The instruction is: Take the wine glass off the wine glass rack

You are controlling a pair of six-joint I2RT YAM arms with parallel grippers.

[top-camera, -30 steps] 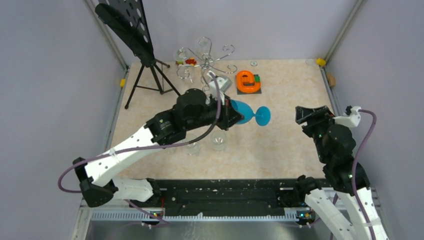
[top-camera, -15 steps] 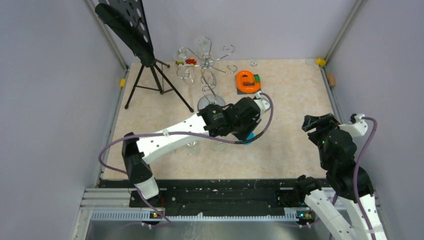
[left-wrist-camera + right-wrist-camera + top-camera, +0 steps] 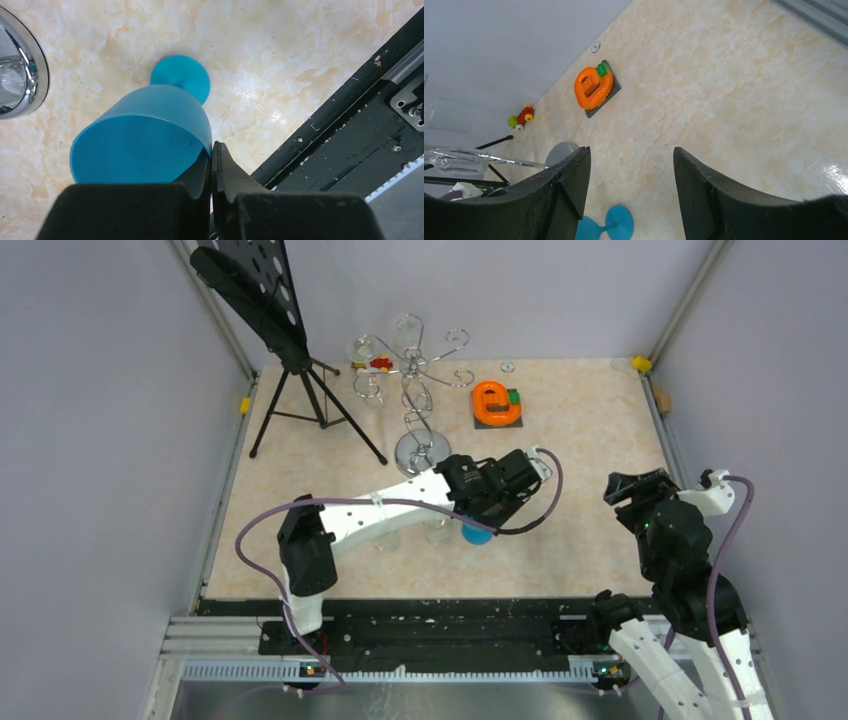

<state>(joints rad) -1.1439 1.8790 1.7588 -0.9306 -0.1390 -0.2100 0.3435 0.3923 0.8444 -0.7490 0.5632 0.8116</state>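
left claw [image 3: 212, 150]: clamped tight | right claw [image 3: 630, 155]: jaws apart, raised

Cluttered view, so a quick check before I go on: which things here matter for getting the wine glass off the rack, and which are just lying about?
Job in hand:
- blue wine glass, pinched in the left pincer
- chrome wine glass rack

Lying about:
- black music stand
- orange toy
- small coloured toy
- right pincer, open, holding nothing

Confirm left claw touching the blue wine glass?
Touching. Left wrist view: left claw is shut on the blue wine glass, with the rim wall pinched between its jaws.
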